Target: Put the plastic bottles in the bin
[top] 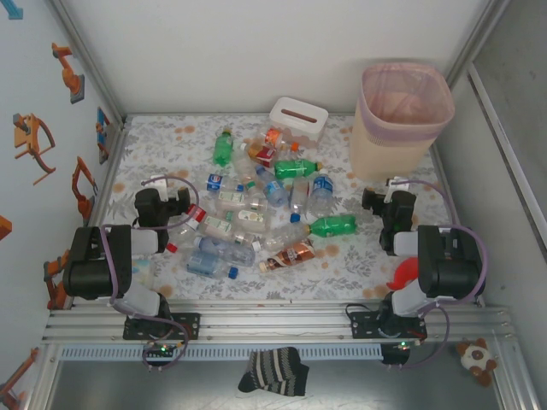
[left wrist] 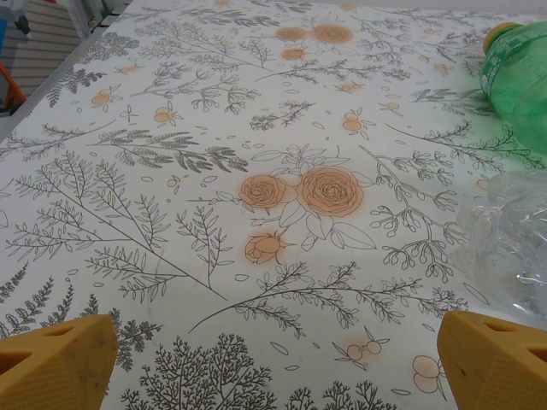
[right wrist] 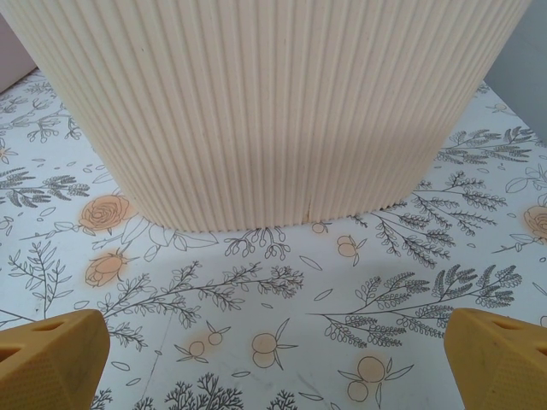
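Left gripper [left wrist: 275,369]: jaws wide apart, empty; low over bare floral tablecloth [left wrist: 214,171] at the left flank of the heap.
Nearest targets: crumpled clear bottle [left wrist: 510,239] just right of the right fingertip. Green bottle [left wrist: 520,81] lies farther ahead-right, long axis near-to-far, cap at the far end.
Plastic bottles [top: 256,209]: heaped mid-table between the arms.
Tissue box [top: 299,118]: at the heap's far edge; not a target.
Bin [top: 386,152]: upright, far right, well apart from the left gripper.
Right gripper [right wrist: 273,363]: jaws wide apart, empty; facing the bin's ribbed wall, near it.
Judgement: the left arm is nearer the heap and needs a swing rightward; the right arm is nearer the bin.
Room: open cloth ahead of the left gripper; the bin crowds the right gripper's front.
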`<action>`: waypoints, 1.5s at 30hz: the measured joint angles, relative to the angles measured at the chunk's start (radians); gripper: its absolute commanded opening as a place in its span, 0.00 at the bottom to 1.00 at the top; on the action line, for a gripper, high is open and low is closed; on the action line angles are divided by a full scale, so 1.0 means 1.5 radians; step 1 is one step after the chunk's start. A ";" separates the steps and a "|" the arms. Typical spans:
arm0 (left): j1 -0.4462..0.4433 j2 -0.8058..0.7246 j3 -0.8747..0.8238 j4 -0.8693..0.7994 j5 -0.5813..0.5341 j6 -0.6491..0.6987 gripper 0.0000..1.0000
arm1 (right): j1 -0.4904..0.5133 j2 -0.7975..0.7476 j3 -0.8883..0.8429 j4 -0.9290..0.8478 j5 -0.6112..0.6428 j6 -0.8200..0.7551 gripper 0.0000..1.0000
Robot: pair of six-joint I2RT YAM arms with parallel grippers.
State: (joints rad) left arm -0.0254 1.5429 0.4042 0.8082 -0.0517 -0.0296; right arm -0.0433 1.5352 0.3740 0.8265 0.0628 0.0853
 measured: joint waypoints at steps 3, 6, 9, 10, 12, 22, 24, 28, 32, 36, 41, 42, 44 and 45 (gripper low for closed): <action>-0.017 -0.027 0.011 -0.051 -0.024 0.005 0.96 | 0.000 -0.019 0.014 -0.043 0.001 0.000 0.99; -0.051 -0.086 0.036 -0.117 -0.062 0.012 0.96 | 0.000 -0.066 0.029 -0.093 0.002 0.000 0.97; -0.067 -0.150 0.076 -0.195 -0.081 0.005 0.96 | 0.000 -0.119 0.063 -0.179 0.003 0.006 0.95; -0.067 -0.168 0.092 -0.223 -0.083 -0.001 0.96 | 0.000 -0.133 0.076 -0.208 0.003 0.008 0.95; -0.066 -0.203 0.131 -0.291 -0.082 -0.021 0.96 | 0.000 -0.169 0.114 -0.290 0.003 0.020 0.93; -0.066 -0.252 0.354 -0.645 0.016 -0.090 0.96 | 0.005 -0.282 0.293 -0.668 -0.087 0.079 0.85; -0.066 -0.248 0.399 -0.706 0.045 -0.092 0.96 | 0.011 -0.287 0.316 -0.742 -0.112 0.086 0.84; -0.063 -0.218 0.486 -0.803 0.099 -0.092 0.98 | 0.033 -0.267 0.372 -0.868 -0.137 0.104 0.80; -0.051 -0.172 0.544 -0.862 0.149 -0.084 1.00 | 0.100 -0.222 0.444 -0.958 -0.118 0.121 0.79; -0.047 -0.151 0.536 -0.870 0.165 -0.060 0.98 | 0.185 -0.160 0.497 -0.991 -0.080 0.141 0.73; -0.040 -0.151 0.489 -0.849 0.170 -0.033 0.98 | 0.252 -0.042 0.545 -0.993 -0.053 0.159 0.73; -0.038 -0.153 0.476 -0.837 0.170 -0.032 0.98 | 0.260 -0.022 0.553 -0.992 -0.046 0.161 0.73; -0.030 -0.155 0.454 -0.827 0.173 -0.032 0.97 | 0.282 0.032 0.580 -0.990 -0.028 0.169 0.73; -0.028 -0.156 0.449 -0.825 0.173 -0.031 0.97 | 0.290 0.053 0.591 -0.988 -0.022 0.172 0.73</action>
State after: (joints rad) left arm -0.0677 1.3090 1.0771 -0.4297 0.2073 -0.0765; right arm 0.3920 1.6150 1.2610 -0.6552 0.0292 0.3431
